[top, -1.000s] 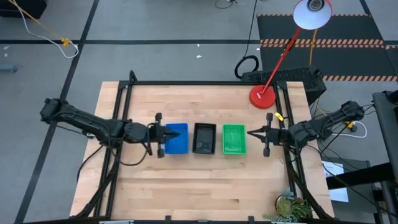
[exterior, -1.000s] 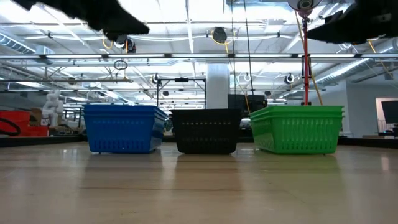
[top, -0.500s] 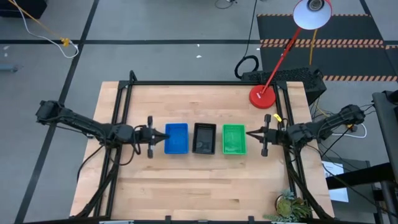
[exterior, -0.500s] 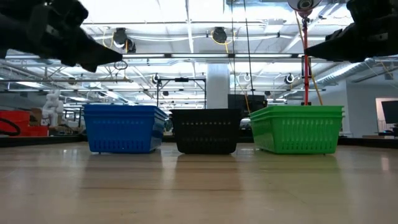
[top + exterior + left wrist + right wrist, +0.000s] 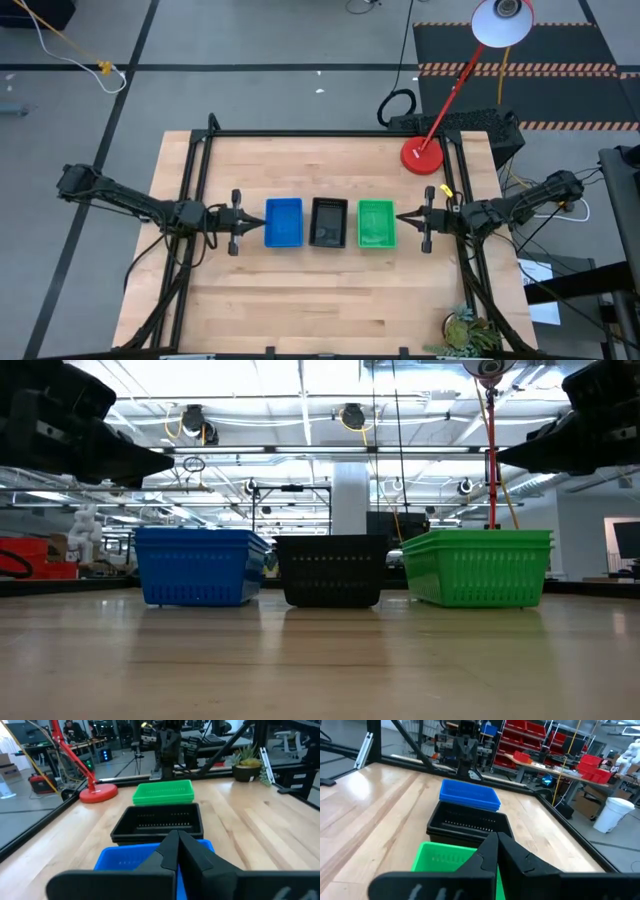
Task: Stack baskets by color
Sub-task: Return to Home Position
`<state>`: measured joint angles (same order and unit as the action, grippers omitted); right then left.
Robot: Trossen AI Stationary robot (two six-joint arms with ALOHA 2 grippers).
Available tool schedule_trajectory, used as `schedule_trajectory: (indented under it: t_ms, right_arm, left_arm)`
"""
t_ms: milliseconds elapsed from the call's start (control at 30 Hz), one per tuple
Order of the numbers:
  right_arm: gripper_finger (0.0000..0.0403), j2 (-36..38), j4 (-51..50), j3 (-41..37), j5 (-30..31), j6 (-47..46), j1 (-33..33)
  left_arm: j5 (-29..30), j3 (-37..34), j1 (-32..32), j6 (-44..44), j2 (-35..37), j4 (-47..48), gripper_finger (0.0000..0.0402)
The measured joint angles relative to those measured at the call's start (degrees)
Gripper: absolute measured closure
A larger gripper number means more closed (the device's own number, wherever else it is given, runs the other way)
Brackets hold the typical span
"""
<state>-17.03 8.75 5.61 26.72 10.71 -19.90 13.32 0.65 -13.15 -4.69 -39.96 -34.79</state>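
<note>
Baskets stand nested by colour in three stacks, set in a tight row on the wooden table (image 5: 300, 300), with the black stack (image 5: 328, 221) in the middle.

Farthest left of the black stack, beyond the blue one, the left gripper (image 5: 258, 221) hangs above the table and aims along the row toward the black stack. Its tip stops just short of the blue rim and touches nothing. Its fingers (image 5: 167, 855) are pressed together into a single point and carry nothing.

The blue stack (image 5: 284, 222) stands upright just left of the black stack, their walls almost touching. In the low view its layered rims (image 5: 197, 535) show several baskets nested one inside another.

The black stack looks a little shorter than its neighbours in the low view (image 5: 332, 570). How many baskets it holds cannot be told.

The green stack (image 5: 376, 223) stands just right of the black stack, upright, with stepped rims (image 5: 478, 538).

Right of that, the right gripper (image 5: 402, 215) points back toward the black stack, raised off the table and a little apart from the green rim. Its fingers (image 5: 487, 855) are closed tight against each other and hold nothing.

The red lamp base (image 5: 422, 155) sits farther right of the black stack and toward the far edge, well apart from the row.
</note>
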Motion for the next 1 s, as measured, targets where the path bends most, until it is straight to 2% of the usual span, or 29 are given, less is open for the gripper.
schedule_trajectory:
  t_ms: [600, 700, 833, 933, 1000]
  right_arm:
    - [0.0403, 14.32, -2.48, -2.63, -3.64, 5.41, 0.06]
    - [0.0403, 17.04, -4.27, -2.65, -6.98, 5.36, 0.91]
    - [0.0403, 16.89, -4.75, -2.67, -11.76, 4.97, 3.55]
    - [0.0403, 16.92, -4.5, -2.71, -12.53, 5.17, 6.41]
    - [0.0403, 16.93, -4.67, -2.72, -15.88, 5.4, 8.58]
  left_arm:
    - [0.0, -0.12, 0.0, 0.25, 0.8, 1.09, 0.0393]
    - [0.0, -0.12, 0.0, 0.2, 0.78, 0.86, 0.0389]
    - [0.01, -0.1, 0.0, -0.73, 0.78, -0.15, 0.0398]
    - [0.0, -0.1, 0.0, -0.76, 0.78, -0.22, 0.0396]
    - [0.02, -0.1, 0.0, -0.59, 0.78, -0.26, 0.039]
